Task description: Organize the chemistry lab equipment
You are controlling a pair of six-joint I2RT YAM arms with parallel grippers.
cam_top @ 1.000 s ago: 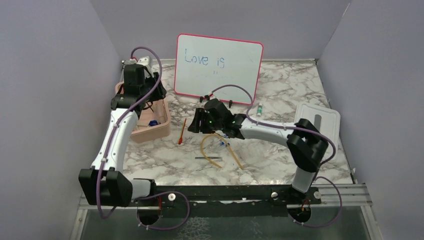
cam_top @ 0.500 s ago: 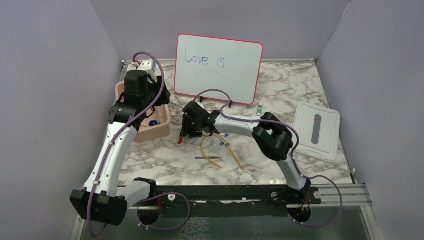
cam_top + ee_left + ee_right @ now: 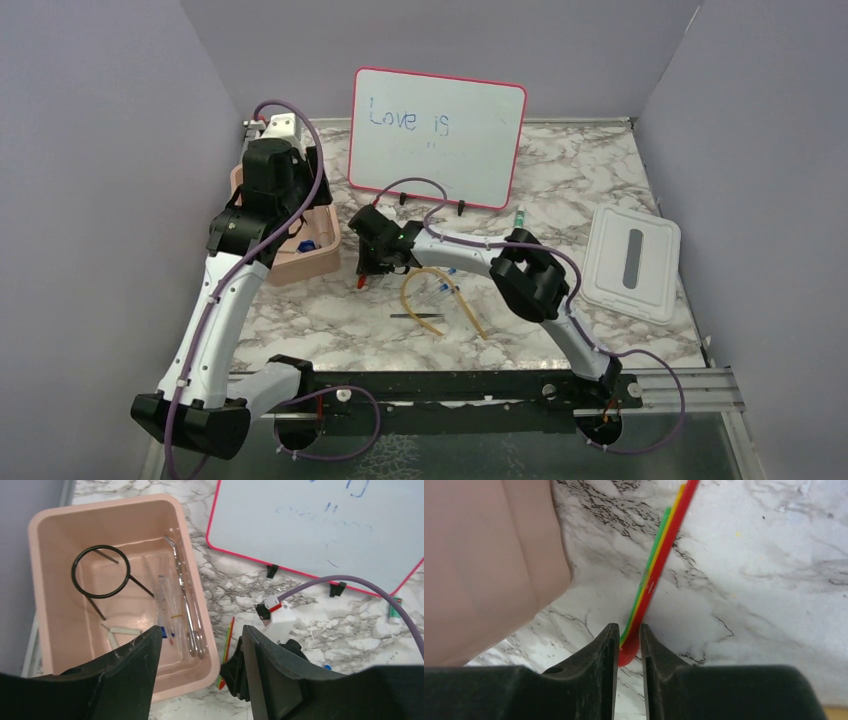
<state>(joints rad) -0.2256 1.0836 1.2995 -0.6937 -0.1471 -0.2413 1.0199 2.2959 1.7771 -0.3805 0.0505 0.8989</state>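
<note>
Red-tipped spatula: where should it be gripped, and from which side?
Grip the red-tipped spatula near its rounded red end, from above, the right gripper straddling its narrow width. It lies flat on the marble table, beside the pink bin, so a sideways approach has little room.

On marble table (image 3: 600,170): pink bin (image 3: 318,262) left, whiteboard (image 3: 437,135) back (standing on feet), white lid (image 3: 632,262) right; spatula (image 3: 659,560), tan tube (image 3: 470,312), dark rod (image 3: 415,316) mid-table.
</note>
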